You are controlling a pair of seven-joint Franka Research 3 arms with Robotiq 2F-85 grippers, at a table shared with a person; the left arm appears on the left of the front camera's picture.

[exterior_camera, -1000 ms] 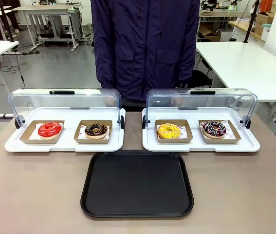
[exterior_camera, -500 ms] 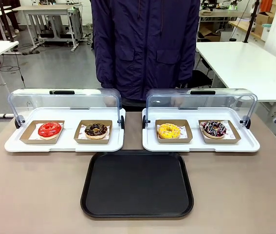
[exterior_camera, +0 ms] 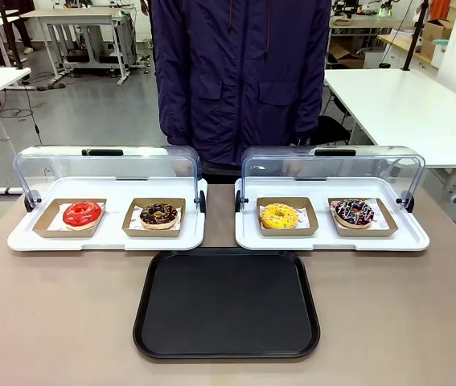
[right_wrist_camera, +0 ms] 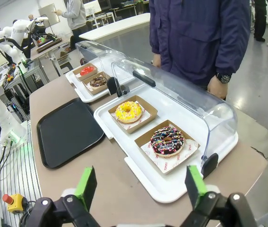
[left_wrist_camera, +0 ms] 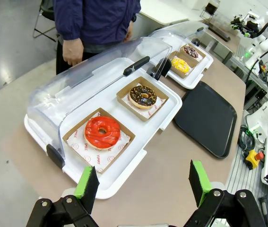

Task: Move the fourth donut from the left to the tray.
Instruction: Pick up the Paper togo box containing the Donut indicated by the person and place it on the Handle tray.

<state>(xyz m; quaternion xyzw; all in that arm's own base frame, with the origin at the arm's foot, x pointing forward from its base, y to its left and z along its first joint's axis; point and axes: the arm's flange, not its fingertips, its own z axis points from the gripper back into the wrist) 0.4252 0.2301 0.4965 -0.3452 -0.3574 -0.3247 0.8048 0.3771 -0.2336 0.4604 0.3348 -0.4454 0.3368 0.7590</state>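
The fourth donut (exterior_camera: 354, 212), chocolate-glazed with white-pink drizzle and coloured sprinkles, lies in a brown cardboard holder at the right end of the right white display tray. It also shows in the right wrist view as the fourth donut (right_wrist_camera: 167, 141), just ahead of my right gripper (right_wrist_camera: 140, 185), which stands open and empty above the table. Far off in the left wrist view sits the same donut (left_wrist_camera: 191, 51). The black tray (exterior_camera: 228, 303) lies bare at the table's front middle, also seen as the tray (right_wrist_camera: 69, 131) and the tray (left_wrist_camera: 210, 117). My left gripper (left_wrist_camera: 143, 183) is open, near the red donut (left_wrist_camera: 102, 133).
Two white display trays with raised clear domed lids (exterior_camera: 107, 166) (exterior_camera: 332, 166) hold a red donut (exterior_camera: 82, 213), a chocolate crumb donut (exterior_camera: 159, 214) and a yellow donut (exterior_camera: 280, 215). A person in a dark jacket (exterior_camera: 240, 72) stands at the far side.
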